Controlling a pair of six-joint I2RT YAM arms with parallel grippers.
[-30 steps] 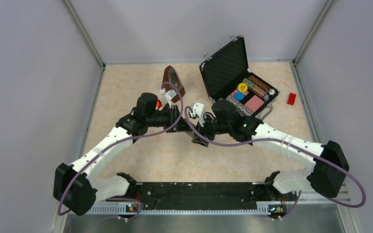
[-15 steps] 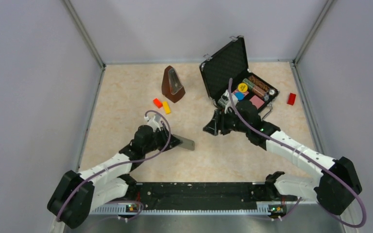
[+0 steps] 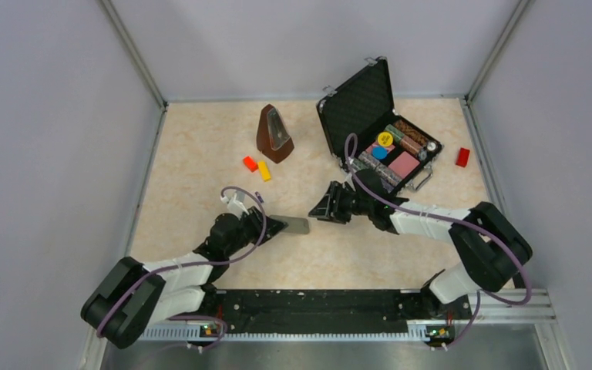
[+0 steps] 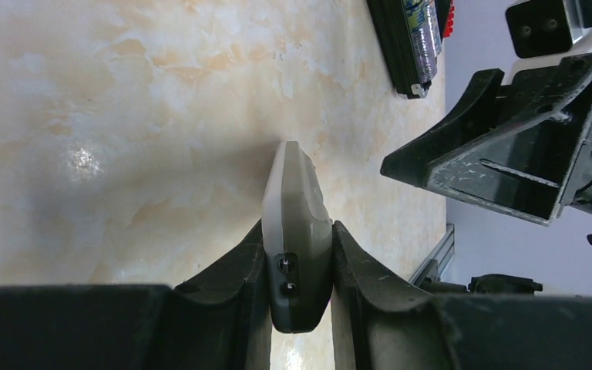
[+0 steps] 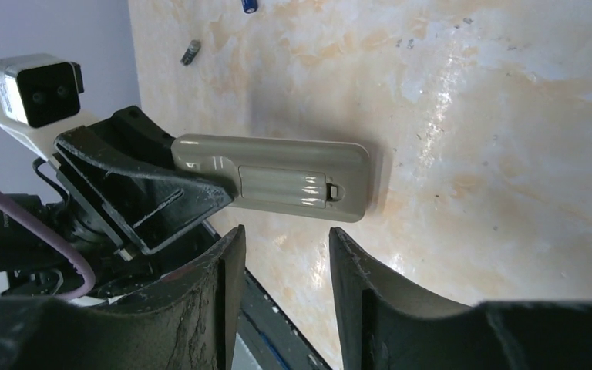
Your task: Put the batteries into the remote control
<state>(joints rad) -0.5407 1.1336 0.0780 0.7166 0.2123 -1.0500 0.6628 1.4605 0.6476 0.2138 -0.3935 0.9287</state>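
remote control (image 5: 200,154): grey back showing, ribbed cover (image 5: 281,189) on | left tool (image 4: 299,235): clamps its end | right tool (image 5: 284,237): parted (empty)

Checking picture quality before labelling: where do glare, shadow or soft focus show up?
Left wrist: one glare spot on the table, its own fingers soft, a shadow beside the remote control. Right wrist: streaky sheen across the table at right. Top external: even light, no glare.

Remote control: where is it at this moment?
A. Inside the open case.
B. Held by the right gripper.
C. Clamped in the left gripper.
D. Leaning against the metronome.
C: the left gripper is shut on the remote control; the right gripper stands open, holding nothing.
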